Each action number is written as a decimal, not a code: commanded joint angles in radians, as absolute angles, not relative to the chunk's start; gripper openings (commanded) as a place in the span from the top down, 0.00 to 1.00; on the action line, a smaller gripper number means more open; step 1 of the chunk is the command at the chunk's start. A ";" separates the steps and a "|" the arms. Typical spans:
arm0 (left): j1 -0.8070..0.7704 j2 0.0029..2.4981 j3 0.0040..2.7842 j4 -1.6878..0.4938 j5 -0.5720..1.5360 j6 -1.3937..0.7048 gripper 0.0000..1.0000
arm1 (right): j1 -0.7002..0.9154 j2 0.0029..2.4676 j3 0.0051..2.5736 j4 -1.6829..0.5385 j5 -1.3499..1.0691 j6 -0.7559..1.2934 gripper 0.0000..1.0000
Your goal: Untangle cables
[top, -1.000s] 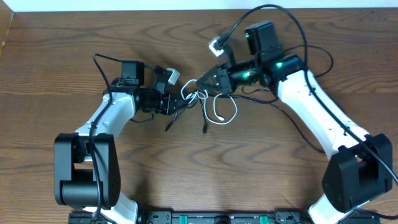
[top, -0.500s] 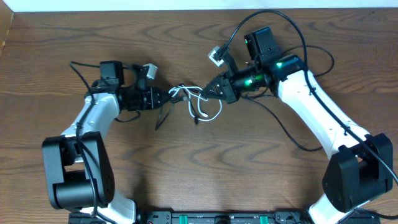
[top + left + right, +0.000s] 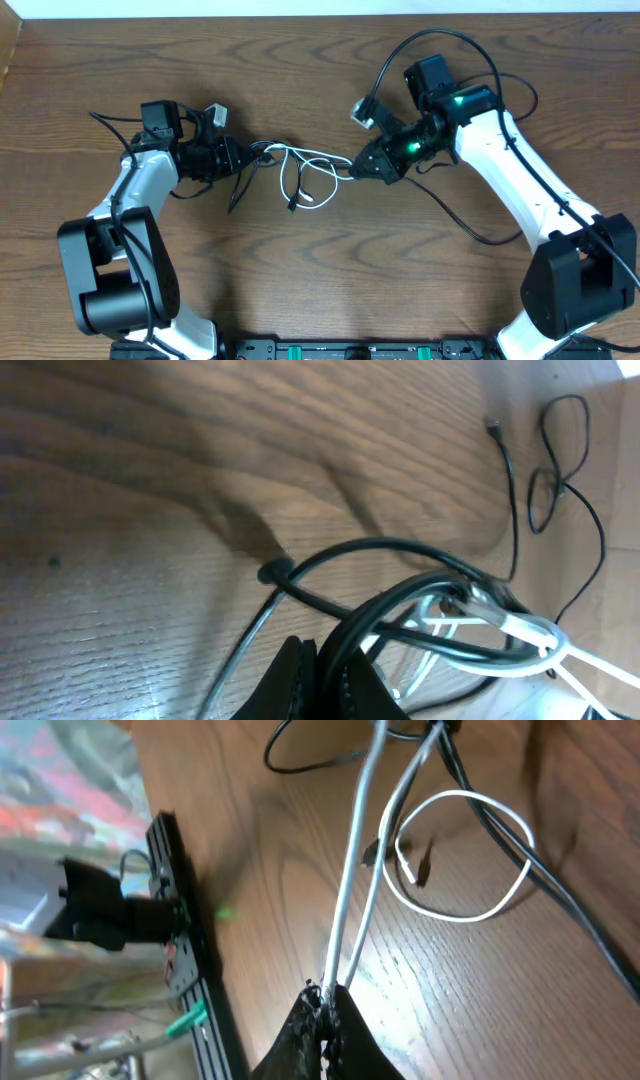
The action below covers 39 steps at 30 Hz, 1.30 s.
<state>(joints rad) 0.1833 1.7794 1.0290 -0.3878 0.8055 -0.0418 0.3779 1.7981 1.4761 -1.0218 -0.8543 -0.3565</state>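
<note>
Centrally on the table [image 3: 330, 270], the cables [image 3: 290, 155] hang as a loose tangle stretched between the two claws. The left claw [image 3: 243, 160] is closed on a bundle of black cords [image 3: 380, 543]. The right claw [image 3: 355, 168] is pinched tight on two pale strands of the white cord [image 3: 318, 160], as the right wrist view shows.

The cords appear light, thin and limp. They should sag and spring back into loops rather than hold a shape, and smooth jackets may slip through a weak pinch. The small plug ends are likely to catch in loops. A hold on the cord just behind a plug, or beside the knot near the left claw, probably gives the best control.

Open wood lies toward the near side, between the arm bases, and outward to either side. The far edge runs not far behind both wrists, so pulls are best directed sideways or nearward.
</note>
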 commanded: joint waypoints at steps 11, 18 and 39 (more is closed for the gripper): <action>0.193 1.804 1.033 -0.380 0.770 -0.092 0.92 | 0.406 1.802 1.489 -0.796 -1.137 -0.474 0.99; 0.193 1.804 1.033 -0.380 0.770 -0.092 0.93 | 0.513 1.802 1.489 -0.658 -1.050 -0.420 0.99; 0.192 1.804 1.033 -0.380 0.770 -0.092 0.92 | 0.613 1.802 1.489 -0.422 -0.450 -0.239 0.15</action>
